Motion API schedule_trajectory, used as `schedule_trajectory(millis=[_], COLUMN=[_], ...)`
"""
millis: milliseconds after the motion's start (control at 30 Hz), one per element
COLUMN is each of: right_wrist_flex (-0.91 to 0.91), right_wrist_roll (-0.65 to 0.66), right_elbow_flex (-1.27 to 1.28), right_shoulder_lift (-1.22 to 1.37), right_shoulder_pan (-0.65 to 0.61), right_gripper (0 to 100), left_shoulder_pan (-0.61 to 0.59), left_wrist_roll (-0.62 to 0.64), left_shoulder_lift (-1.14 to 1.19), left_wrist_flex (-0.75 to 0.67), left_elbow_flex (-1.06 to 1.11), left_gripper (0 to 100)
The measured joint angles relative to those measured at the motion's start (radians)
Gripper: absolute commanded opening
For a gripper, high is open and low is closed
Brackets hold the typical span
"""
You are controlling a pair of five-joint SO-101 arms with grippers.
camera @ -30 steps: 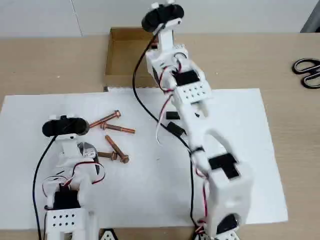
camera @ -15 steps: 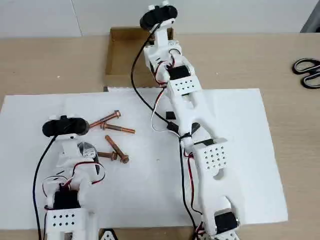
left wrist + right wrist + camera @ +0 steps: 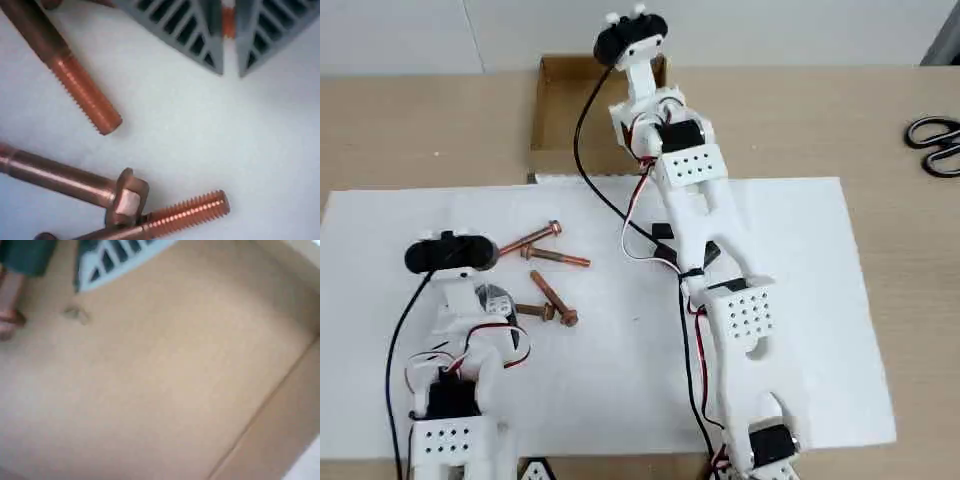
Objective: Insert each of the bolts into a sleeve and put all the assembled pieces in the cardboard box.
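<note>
Logging a wooden table (image 3: 420, 120) carrying a white paper sheet (image 3: 800, 260) across most of its near side. Recording the right arm (image 3: 740, 320) lying stretched across that sheet, wrist over the cardboard box (image 3: 565, 115), which is sitting on bare wood just beyond the sheet's far edge. Noting the right gripper (image 3: 95, 265) hanging close above the box's tan floor; unable to tell its grip state. Noting also a copper-coloured piece (image 3: 9, 305) beside that gripper, with a dark part adjoining it; unable to tell whether held or resting on the floor. Recording the left arm (image 3: 460, 400) folded at the sheet's near left corner. Finding the left gripper (image 3: 231, 72) pointing down at the paper, grey ribbed fingers (image 3: 190, 30) drawn almost together with a thin slit between the tips, clamping nothing. Logging black-handled scissors (image 3: 932, 143) at the table's right edge, well apart from everything else. Counting four copper bolts (image 3: 560, 258) lying loose on the sheet just beside the left gripper, shanks bare, all outside the box. Marking a small black piece (image 3: 663, 230) on the sheet beside the right arm; unable to tell whether a sleeve.
</note>
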Motion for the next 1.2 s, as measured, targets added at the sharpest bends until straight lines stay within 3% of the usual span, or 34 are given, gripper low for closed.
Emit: schedule_trajectory(millis=[167, 433, 600, 733, 1000, 1100, 1200], right_wrist_flex=[0.21, 0.749, 0.816, 0.819, 0.819, 0.819, 0.819], right_wrist_roll=[0.0, 0.003, 0.003, 0.003, 0.003, 0.018, 0.115], right_elbow_flex=[-0.195, -0.44, -0.431, -0.262, 0.327, 0.425, 0.443], right_shoulder_lift=[0.0, 0.0, -0.011, -0.115, -0.428, -0.45, -0.451], right_shoulder_pan=[0.0, 0.0, 0.006, -0.003, -0.028, -0.021, -0.005], right_gripper=[11.1, 10.2, 10.1, 10.1, 10.1, 10.1, 10.4], left_shoulder_pan=[0.0, -0.006, -0.006, -0.006, -0.006, -0.006, -0.006], left_wrist_roll=[0.0, 0.0, 0.0, 0.0, 0.0, 0.0, 0.0], left_shoulder_lift=[0.0, 0.0, 0.0, 0.0, 0.0, 0.0, 0.0], left_wrist_flex=[0.0, 0.0, 0.0, 0.0, 0.0, 0.0, 0.0], left_elbow_flex=[0.0, 0.0, 0.0, 0.0, 0.0, 0.0, 0.0], left_gripper=[1, 1, 1, 1, 1, 1, 1])
